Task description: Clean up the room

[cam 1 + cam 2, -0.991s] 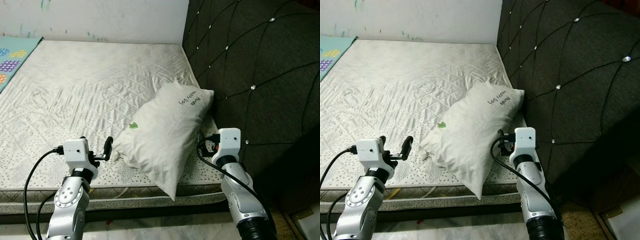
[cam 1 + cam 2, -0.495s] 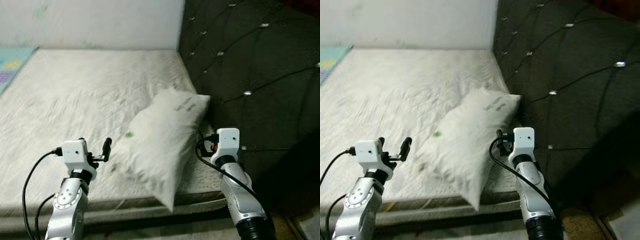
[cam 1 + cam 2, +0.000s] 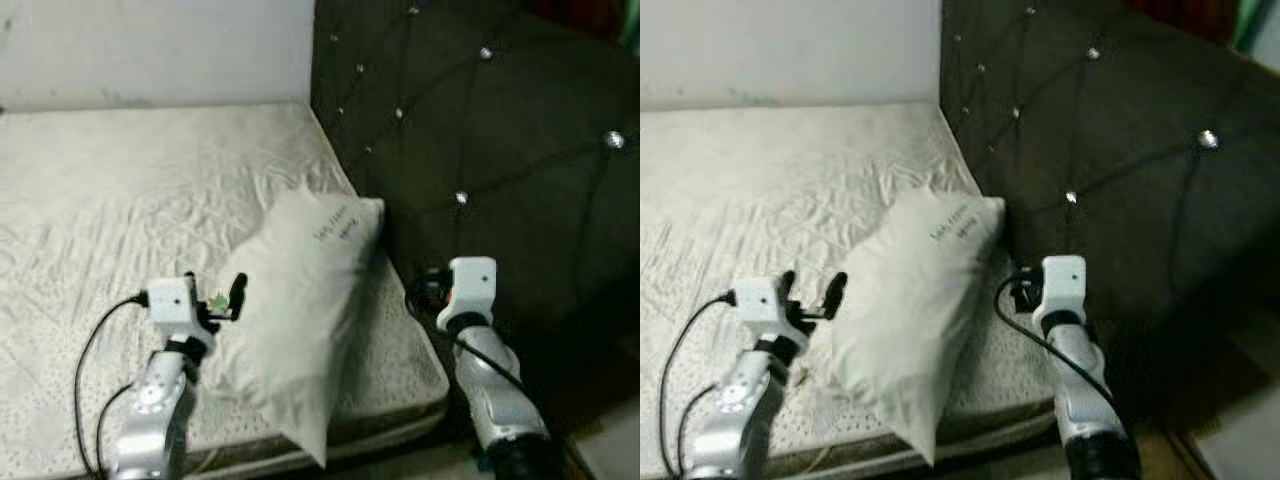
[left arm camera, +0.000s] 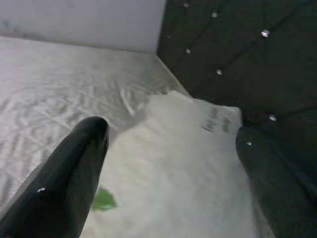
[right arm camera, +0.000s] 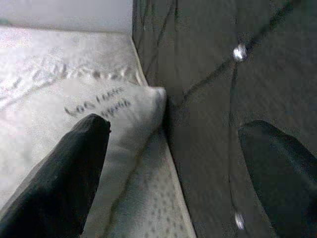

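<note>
Flanking the white pillow [image 3: 296, 300] (blurred, seemingly untouched), left end effector [image 3: 222, 296] and right end effector [image 5: 173, 163] gape apart.

Left pincer [image 3: 222, 296] seemingly nearer pillow [image 3: 300, 300].

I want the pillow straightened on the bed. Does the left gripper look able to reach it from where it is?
Probably yes. The left gripper is open, right beside the pillow at its near edge on the mattress, with nothing between them.
</note>
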{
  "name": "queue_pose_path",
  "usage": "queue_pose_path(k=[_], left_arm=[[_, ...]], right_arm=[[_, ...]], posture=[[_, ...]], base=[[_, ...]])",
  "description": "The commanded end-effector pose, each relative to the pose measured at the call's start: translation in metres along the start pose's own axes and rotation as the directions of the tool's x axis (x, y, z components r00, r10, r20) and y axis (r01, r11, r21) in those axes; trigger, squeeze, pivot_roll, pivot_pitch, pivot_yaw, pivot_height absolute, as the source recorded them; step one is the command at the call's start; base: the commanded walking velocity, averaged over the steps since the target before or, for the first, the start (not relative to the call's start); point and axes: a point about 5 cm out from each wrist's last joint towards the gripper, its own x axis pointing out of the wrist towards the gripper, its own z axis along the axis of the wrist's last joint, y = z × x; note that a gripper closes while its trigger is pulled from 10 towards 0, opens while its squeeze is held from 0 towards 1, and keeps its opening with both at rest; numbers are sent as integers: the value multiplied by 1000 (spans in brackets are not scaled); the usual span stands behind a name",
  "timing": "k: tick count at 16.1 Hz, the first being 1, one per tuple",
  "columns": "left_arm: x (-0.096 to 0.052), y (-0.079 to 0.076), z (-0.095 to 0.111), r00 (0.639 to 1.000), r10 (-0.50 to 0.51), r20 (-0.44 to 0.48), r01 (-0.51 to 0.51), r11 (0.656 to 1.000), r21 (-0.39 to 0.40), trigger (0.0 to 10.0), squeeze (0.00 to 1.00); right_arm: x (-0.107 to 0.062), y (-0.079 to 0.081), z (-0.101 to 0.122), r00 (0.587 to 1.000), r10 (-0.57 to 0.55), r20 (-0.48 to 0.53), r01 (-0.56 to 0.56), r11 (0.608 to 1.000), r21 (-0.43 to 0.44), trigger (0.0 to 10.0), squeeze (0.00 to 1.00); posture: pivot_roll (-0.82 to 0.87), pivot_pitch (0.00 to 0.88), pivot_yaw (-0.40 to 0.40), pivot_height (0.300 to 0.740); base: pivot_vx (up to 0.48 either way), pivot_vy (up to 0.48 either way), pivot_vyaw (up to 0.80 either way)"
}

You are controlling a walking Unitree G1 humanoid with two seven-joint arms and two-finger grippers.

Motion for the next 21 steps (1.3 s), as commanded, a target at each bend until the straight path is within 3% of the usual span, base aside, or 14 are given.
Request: queue_pose_path(k=[1, 3, 5, 9, 16, 21], left_arm=[[-3, 10, -1, 999, 43, -13, -43, 999, 3, 10000, 0], [-3, 11, -2, 998, 56, -15, -56, 998, -4, 10000, 0], [-3, 12, -2, 998, 64, -18, -65, 998, -6, 10000, 0], [-3, 13, -2, 997, 71, -22, -71, 997, -12, 10000, 0], [-2, 14, -3, 997, 77, -29, -78, 997, -26, 10000, 0], [-2, 14, -3, 997, 77, -28, -78, 997, -21, 10000, 0]], right_arm=[[1, 9, 3, 1000, 25, 16, -25, 1000, 11, 10000, 0], [1, 10, 2, 1000, 26, 16, -27, 1000, 12, 10000, 0], [1, 11, 1, 999, 47, 8, -47, 998, -41, 10000, 0], [0, 13, 2, 998, 59, 20, -59, 998, -20, 10000, 0], [0, 10, 2, 999, 42, 20, -42, 999, -12, 10000, 0], [1, 11, 2, 999, 50, 16, -50, 999, -7, 10000, 0]], posture=[[-64, 33, -33, 740], [-63, 35, -33, 740], [-63, 36, -34, 740], [-65, 39, -35, 740], [-69, 42, -35, 740], [-71, 44, -37, 740]], base=[[0, 0, 0], [0, 0, 0], [0, 0, 0], [0, 229, 722], [0, 349, 0], [0, 0, 0]])
